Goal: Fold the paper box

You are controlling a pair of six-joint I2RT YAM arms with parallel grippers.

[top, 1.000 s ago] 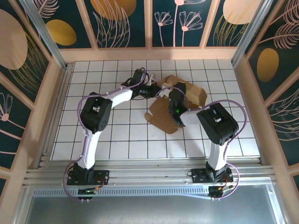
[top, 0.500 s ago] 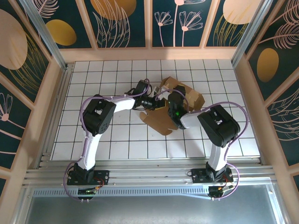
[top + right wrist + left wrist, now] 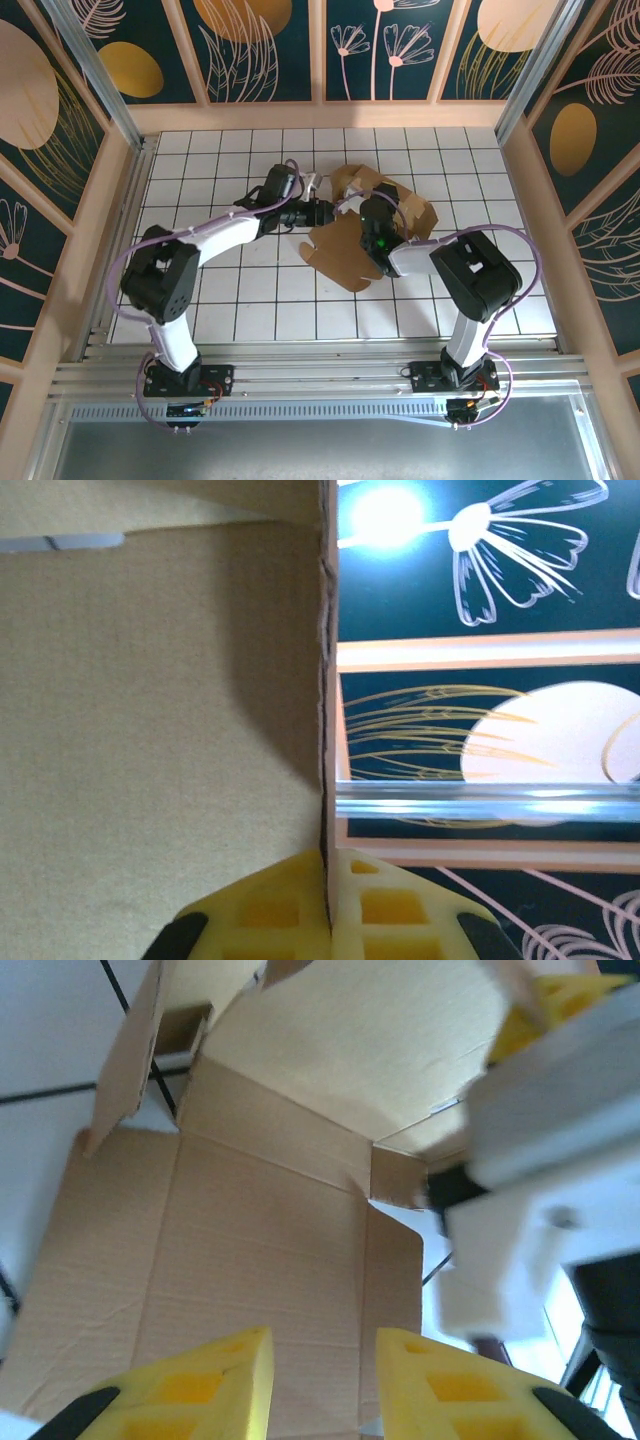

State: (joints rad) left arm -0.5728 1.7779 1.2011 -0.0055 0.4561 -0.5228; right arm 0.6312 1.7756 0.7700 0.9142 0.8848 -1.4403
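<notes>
Our right claw (image 3: 328, 872) pinches the brown, half-raised paper box (image 3: 340, 252) on the tiled desk (image 3: 250, 292), while our left claw (image 3: 322, 1362) hangs narrowly parted, empty.

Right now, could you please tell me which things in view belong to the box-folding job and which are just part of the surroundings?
Part of the job:
- the paper box, partly folded
- right gripper, shut on an edge of the box
- left gripper, open, facing a flat panel of the box

Just surroundings:
- white tiled table
- patterned walls
- metal rail at the near edge
</notes>
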